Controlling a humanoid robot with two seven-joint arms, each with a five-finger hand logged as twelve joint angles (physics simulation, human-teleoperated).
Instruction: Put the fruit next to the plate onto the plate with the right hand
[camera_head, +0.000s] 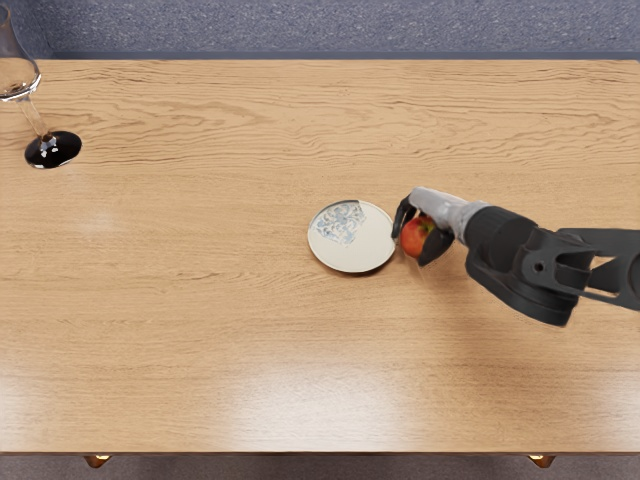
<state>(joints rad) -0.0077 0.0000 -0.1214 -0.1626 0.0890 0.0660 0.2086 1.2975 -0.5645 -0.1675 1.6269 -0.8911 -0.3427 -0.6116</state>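
My right hand (424, 224) is clamped round the apple (413, 237), just right of the plate (356, 252).
Fingers curl over its far and near sides, hiding much of it. I can't tell whether it rests on the table (250, 330) or is lifted. The wine glass (51, 150) at far left is cut off by the frame.

One view only, from the head: it looks down at a slant from above the near edge of the tabletop (200, 330), facing the far edge, beyond which a strip of grey wall (330, 25) shows. It stands well back, so the plate (365, 250) and the right robot hand (425, 222) clasping the apple (413, 237) appear small, just right of centre.
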